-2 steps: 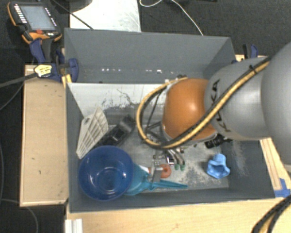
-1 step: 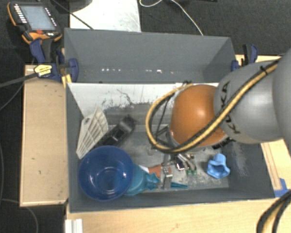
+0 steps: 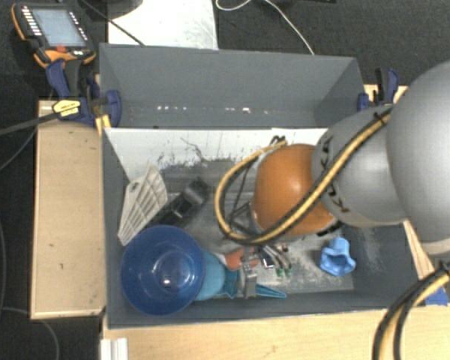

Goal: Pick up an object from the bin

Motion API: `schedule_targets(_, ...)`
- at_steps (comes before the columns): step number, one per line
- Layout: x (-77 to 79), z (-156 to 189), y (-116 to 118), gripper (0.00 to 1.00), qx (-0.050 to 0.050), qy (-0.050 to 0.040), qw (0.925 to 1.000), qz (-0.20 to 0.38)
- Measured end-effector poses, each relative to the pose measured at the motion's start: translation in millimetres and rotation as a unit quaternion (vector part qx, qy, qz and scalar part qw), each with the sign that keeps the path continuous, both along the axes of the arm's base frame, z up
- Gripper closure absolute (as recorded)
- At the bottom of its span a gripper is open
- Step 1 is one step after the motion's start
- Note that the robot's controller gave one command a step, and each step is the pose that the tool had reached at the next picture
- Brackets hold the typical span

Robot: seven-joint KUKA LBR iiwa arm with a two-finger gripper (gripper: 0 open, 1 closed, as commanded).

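Nearest to you, against the near wall of the bin [image 3: 225, 88], a big round blue bowl [image 3: 163, 271] lay in the left corner with its hollow facing up. Just to its right you had the gripper [image 3: 248, 274] down low, close to the near wall. It stood over a flat teal piece [image 3: 272, 293] that ran along that wall, from the bowl's side out to a point on the right. You could not tell how far the gripper was open, or whether it had hold of anything. A small orange-red bit [image 3: 231, 260] sat just beside it on the left, and some small green bits [image 3: 282, 271] sat just beside it on the right.

Farther right, well apart from the bowl, a small light-blue lump [image 3: 336, 255] lay alone on the scuffed floor.

Above the gripper, the orange cover [image 3: 285, 190] on the wrist bulged over the middle of the bin. Black-and-yellow cables [image 3: 223, 193] looped round its left side. The grey arm [image 3: 405, 156] reached in from the right. The dark lettering on its ring was partly crossed by a cable, so you could not read it.

Farther back on the left, a black block [image 3: 184, 201] lay beside a white ribbed piece [image 3: 142, 202] that leaned tilted against the left wall. Beyond them, the far wall stood bare.
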State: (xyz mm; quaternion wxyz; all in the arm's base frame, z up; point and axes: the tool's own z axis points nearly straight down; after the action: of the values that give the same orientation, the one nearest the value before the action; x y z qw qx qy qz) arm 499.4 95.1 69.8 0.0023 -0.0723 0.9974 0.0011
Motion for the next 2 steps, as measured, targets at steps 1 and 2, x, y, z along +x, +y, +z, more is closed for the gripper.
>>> schedule_targets(1, -2.0, 28.9, -21.1, 1.00, 0.000, 0.0047, 0.9975, 0.071)
schedule_targets(2, -2.1, 28.9, -21.1, 1.00, 0.000, 0.0048, 0.9976, 0.070)
